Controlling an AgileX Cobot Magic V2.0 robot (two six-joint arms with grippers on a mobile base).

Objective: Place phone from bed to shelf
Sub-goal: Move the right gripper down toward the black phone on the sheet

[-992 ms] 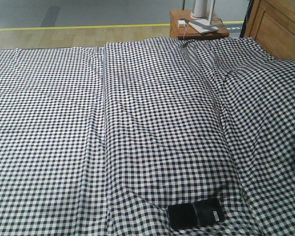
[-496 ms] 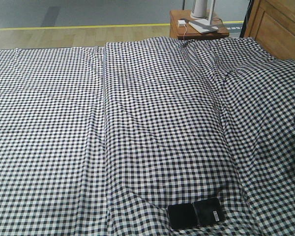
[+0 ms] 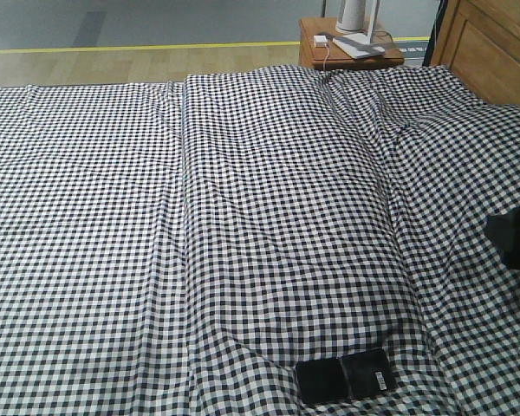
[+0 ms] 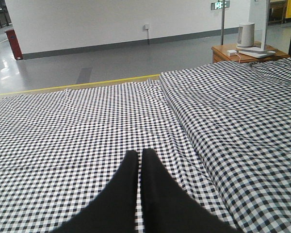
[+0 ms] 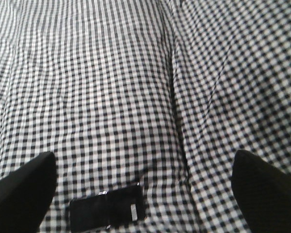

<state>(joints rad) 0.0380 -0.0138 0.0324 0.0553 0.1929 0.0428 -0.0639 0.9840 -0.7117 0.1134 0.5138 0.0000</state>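
Note:
The phone (image 3: pixel 344 377), a glossy black slab with a crease and a small white sticker, lies flat on the bed (image 3: pixel 260 225) near its front edge. It also shows in the right wrist view, where the phone (image 5: pixel 106 212) sits low between the two wide-apart black fingers. My right gripper (image 5: pixel 143 165) is open and hovers above the check cover, apart from the phone; in the front view the right gripper (image 3: pixel 514 236) enters at the right edge. My left gripper (image 4: pixel 139 154) is shut with nothing in it, over the bed. The shelf is out of view.
A small reddish-brown bedside table (image 3: pixel 347 52) with a white device and cable stands behind the bed. The brown wooden headboard (image 3: pixel 494 48) rises at the right. Beyond the bed runs grey floor with a yellow line (image 3: pixel 139 48).
My right gripper has come into the front view from the right edge, moving leftward over the bed. The phone has not moved.

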